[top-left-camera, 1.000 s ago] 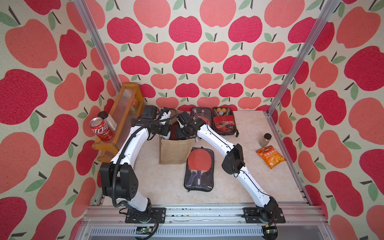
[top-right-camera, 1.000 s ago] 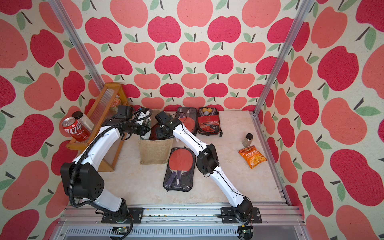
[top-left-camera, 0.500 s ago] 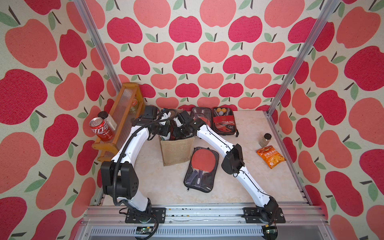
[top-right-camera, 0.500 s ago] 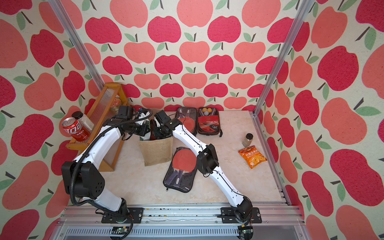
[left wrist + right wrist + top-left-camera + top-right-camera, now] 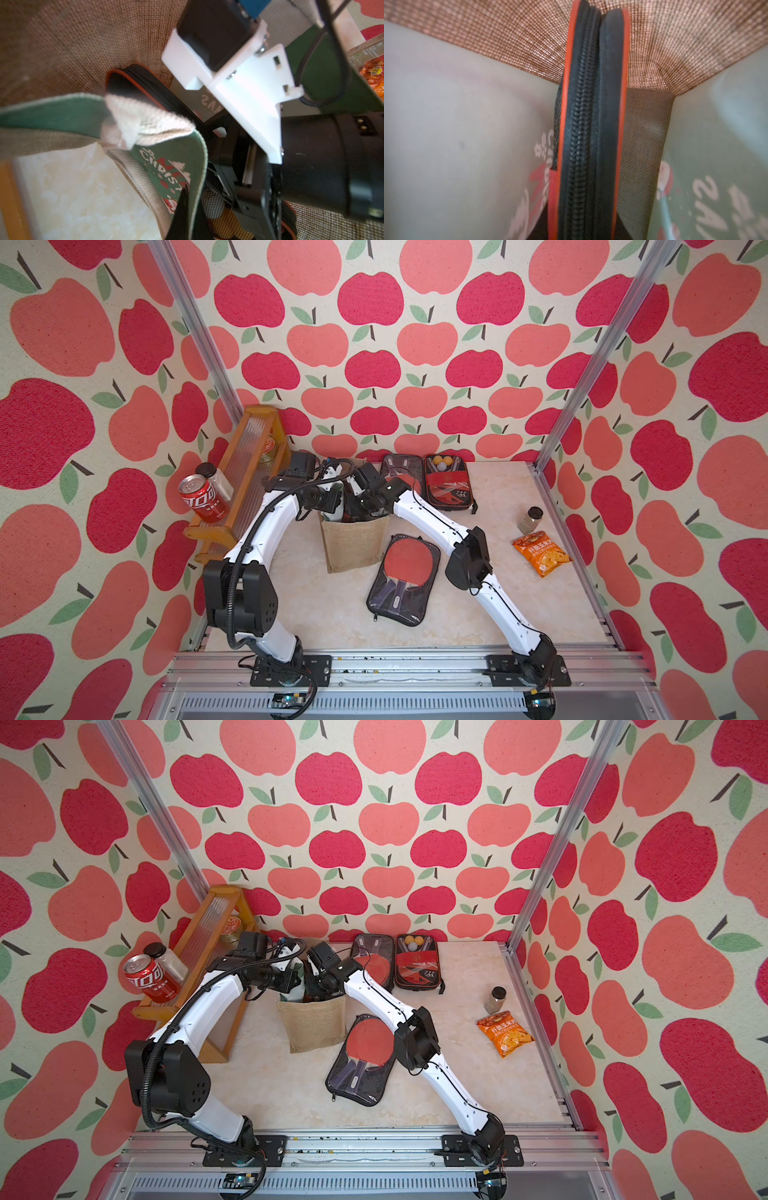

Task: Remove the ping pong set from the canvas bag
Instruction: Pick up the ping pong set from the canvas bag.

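The ping pong set (image 5: 591,124), a black zipped case with orange-red piping, stands on edge inside the canvas bag (image 5: 353,543), its zipper edge facing up between the tan jute wall and the pale printed side panels. The left wrist view shows it (image 5: 133,83) deep in the bag, partly under the white rope handle (image 5: 145,124).

The bag stands upright on the table (image 5: 332,614), left of centre, mouth open.

The right gripper (image 5: 365,506) reaches down into the mouth, directly over the case edge. Dark shapes flank that edge low in the right wrist view, but whether the jaws are pressing on the case I cannot tell. The right arm arches from its base at the near rail, elbow raised, forearm sloping towards the bag.

The left gripper (image 5: 334,510) is pressed together on the bag's green printed side panel at the rim; one black finger (image 5: 184,199) lies against the print. The left arm bows up from the near-left base, wrist level over the bag's left side.

A clear paddle case (image 5: 405,576) lies flat just beside the bag. An open red case (image 5: 449,485) with balls sits at the back wall. A wooden shelf (image 5: 249,472) with a cola can (image 5: 201,497) stands left; a snack packet (image 5: 542,552) lies far right.
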